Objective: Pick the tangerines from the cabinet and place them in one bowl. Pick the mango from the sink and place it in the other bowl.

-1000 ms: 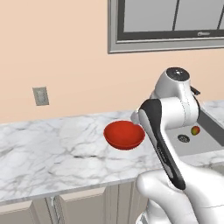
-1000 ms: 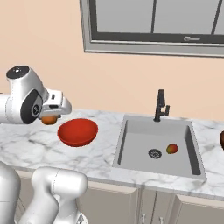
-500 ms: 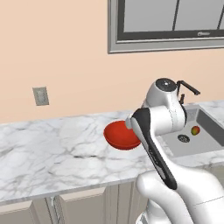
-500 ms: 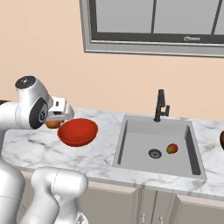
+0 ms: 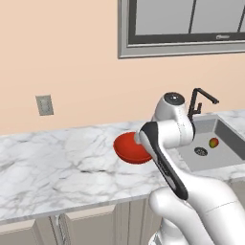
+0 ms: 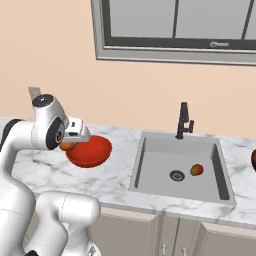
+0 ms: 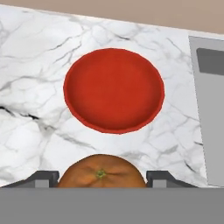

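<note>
Above the marble counter (image 7: 35, 127), beside the red bowl (image 7: 113, 89): gripper (image 7: 101, 178) closed partway on a tangerine (image 7: 101, 173), one dark finger (image 7: 41, 178) at each side of the fruit, stem dimple facing the hand camera. In the right base view, tangerine (image 6: 67, 146) tucked under the hand, just left of the bowl's rim (image 6: 90, 150) and off the counter. Bowl bare inside, sitting on the counter left of the sink (image 6: 150, 175). In the sink, near the drain (image 6: 177, 175): mango (image 6: 197, 170), lying on the basin floor, well apart from the gripper. At the back rim of the sink: black faucet (image 6: 183, 121). At the far right edge of the right base view: sliver of the brown bowl (image 6: 253, 159). On the wall behind: window (image 6: 175, 30) and outlet (image 5: 44, 105).
</note>
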You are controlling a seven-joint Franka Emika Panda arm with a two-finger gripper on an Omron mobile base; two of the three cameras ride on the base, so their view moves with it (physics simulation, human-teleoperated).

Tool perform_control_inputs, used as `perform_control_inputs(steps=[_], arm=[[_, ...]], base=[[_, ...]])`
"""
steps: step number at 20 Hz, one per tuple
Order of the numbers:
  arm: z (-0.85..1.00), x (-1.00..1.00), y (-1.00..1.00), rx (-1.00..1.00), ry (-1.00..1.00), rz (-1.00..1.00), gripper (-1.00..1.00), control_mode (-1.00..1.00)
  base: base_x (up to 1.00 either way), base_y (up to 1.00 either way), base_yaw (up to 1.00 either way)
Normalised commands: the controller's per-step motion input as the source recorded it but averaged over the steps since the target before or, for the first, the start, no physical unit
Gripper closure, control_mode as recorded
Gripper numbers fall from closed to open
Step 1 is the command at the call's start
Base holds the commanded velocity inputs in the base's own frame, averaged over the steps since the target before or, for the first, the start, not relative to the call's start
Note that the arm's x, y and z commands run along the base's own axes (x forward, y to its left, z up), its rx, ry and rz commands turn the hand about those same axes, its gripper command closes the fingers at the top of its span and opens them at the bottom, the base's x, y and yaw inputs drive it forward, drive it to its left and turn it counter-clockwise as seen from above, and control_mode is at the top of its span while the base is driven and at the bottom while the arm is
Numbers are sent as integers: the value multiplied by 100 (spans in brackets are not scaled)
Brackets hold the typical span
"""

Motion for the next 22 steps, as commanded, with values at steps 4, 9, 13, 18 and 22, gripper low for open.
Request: perform_control_inputs(steps=[4,9,13,18,22], arm=[[-27,24,0,0,7,0,100,-100],[-23,27,0,0,7,0,100,-100],[-25,20,0,0,7,0,100,-100],[-29,21,0,0,4,0,100,-100],[-30,12,2,0,0,0,100,-100]], base=[[0,0,0],[0,0,0],[0,0,0],[0,0,0],[0,0,0]])
